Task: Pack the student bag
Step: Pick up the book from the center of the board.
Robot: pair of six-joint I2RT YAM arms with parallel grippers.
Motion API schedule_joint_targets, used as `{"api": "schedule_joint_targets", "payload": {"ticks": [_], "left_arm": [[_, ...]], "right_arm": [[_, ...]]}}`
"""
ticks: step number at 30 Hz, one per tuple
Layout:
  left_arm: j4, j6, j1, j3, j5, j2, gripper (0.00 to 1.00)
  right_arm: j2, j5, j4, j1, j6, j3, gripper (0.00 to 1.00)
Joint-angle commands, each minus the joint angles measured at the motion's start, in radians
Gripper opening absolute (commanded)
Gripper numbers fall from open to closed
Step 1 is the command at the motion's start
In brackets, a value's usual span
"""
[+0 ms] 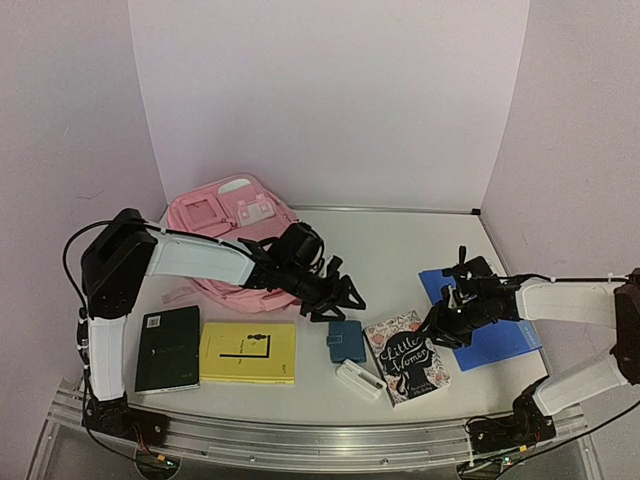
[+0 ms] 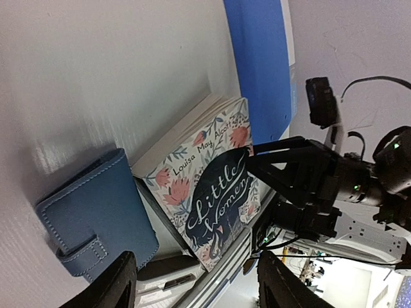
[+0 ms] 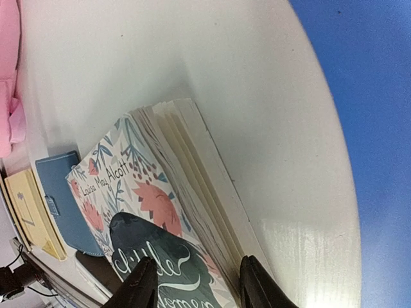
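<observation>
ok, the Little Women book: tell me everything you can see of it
Little Women paperback: closed, lying flat, cover up, on the white table near its front edge, between the blue wallet and the blue folder. The pale cover has pink flowers and teal leaves, with a dark oval holding the white script title and "Louisa May Alcott" above it. The page block is cream and slightly fanned. The open right fingers straddle its page edge; contact can't be told.

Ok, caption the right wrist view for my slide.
Open right gripper at the Little Women paperback, by its page edge; blue folder right, student bag far left.
</observation>
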Motion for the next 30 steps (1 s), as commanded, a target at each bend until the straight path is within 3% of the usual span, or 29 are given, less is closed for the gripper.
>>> {"api": "schedule_joint_targets", "payload": {"ticks": [1, 15, 30], "left_arm": [[0.053, -0.059, -0.040, 0.088, 0.127, 0.086, 0.63], [0.034, -0.072, -0.075, 0.098, 0.155, 0.206, 0.60], [0.059, -0.067, -0.072, 0.214, 0.135, 0.328, 0.59]], "right_arm": [[-0.002, -0.083, 0.049, 0.003, 0.006, -0.005, 0.41], [0.031, -0.113, 0.053, 0.002, -0.026, -0.029, 0.45], [0.063, -0.149, 0.138, 0.002, 0.013, -0.032, 0.47]]}}
